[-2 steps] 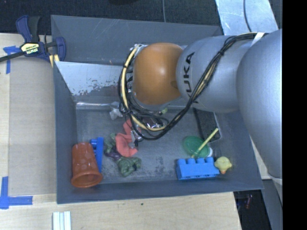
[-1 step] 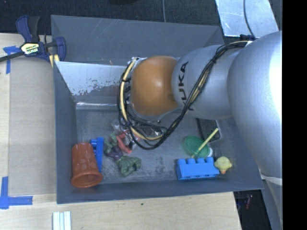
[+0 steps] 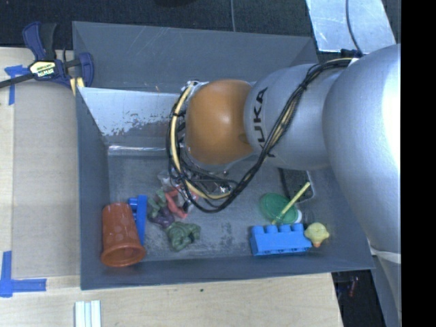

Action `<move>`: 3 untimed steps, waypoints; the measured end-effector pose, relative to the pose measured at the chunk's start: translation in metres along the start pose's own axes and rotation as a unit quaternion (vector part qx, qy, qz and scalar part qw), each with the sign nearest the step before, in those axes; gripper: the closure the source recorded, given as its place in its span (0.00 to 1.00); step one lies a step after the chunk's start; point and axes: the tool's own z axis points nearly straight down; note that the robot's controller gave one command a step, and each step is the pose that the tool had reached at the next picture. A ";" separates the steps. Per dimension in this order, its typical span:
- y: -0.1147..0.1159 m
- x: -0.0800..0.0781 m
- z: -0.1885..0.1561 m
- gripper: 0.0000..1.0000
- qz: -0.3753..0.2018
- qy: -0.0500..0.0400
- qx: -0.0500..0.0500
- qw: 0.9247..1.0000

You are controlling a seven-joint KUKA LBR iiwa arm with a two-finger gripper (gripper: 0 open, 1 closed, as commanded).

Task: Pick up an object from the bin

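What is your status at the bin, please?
Gripper low in bin, left of middle. At its tip, red-purple toy heap. Green figure and orange cup close beside.

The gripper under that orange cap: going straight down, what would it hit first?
Probably the small purple-and-red jumble on the bin floor directly under the gripper, just right of the blue piece beside the orange cup. Depth is unclear from above; they may be touching.
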 end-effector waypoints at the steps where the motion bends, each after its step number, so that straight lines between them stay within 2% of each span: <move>1: 0.000 0.000 -0.016 1.00 0.001 0.000 0.000 1.000; 3: 0.000 -0.001 -0.112 1.00 0.001 0.001 -0.001 1.000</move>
